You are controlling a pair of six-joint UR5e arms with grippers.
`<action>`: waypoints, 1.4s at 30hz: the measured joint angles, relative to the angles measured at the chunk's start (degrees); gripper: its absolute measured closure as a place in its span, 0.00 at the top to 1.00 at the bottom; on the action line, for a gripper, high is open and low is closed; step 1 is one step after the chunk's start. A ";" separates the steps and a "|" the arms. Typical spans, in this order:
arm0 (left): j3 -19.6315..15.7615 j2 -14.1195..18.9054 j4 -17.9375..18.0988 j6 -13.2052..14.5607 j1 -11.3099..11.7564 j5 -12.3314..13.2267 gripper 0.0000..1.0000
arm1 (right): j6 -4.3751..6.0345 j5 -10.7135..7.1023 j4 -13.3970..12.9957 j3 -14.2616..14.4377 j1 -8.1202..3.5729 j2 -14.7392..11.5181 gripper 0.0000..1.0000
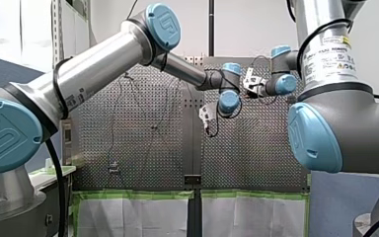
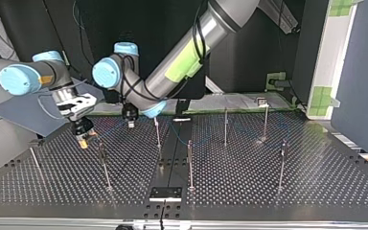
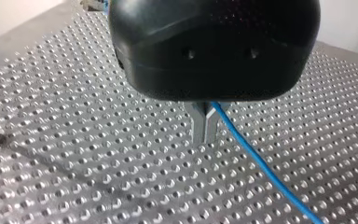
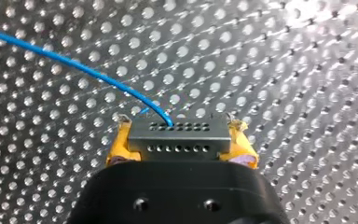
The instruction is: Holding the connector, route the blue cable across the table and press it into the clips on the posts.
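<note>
Right wrist view shows my right gripper [image 4: 179, 125] pinching the dark grey rectangular connector block [image 4: 177, 140] between its yellow pads [image 4: 117, 147]. The thin blue cable [image 4: 74, 65] leaves the block's far face and arcs away over the perforated metal counter [image 4: 307, 70]. In the left wrist view my left gripper [image 3: 205, 137] hangs just above the counter. Its metal fingers [image 3: 198, 122] are pressed together on the cable, which runs out beside them and trails off.

The step in hand looks like laying a later span. I judge it goes best if the right holds the connector square while the left guides the cable under light tension, lowering it onto a clip from above rather than dragging it sideways.

In the top view thin upright metal posts stand about the counter. One [image 2: 157, 134] is just beside the left gripper and another [image 2: 103, 165] is near the right. Their clips are too small to make out. The two wrists sit close together, so slack cable could snag on a post.
</note>
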 joint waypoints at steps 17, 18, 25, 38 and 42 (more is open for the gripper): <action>-0.04 4.46 -0.33 -0.13 -2.35 -0.29 0.00 | 3.93 -0.04 2.75 -0.01 -1.45 -3.99 0.00; -0.03 4.59 -0.32 -0.18 -2.28 -0.29 0.00 | 3.96 -0.05 2.86 -0.01 -1.55 -4.12 0.00; -0.01 4.98 -0.24 -0.47 -1.72 -0.30 0.00 | 4.62 -0.04 3.28 -0.13 -2.39 -6.71 0.00; 3.59 5.79 1.63 0.20 -0.23 0.06 0.00 | 5.59 -2.07 3.33 -0.46 -3.34 -9.00 0.00; 3.97 5.78 2.24 0.21 0.65 0.93 0.00 | 5.84 -2.32 3.22 -0.46 -3.49 -8.93 0.00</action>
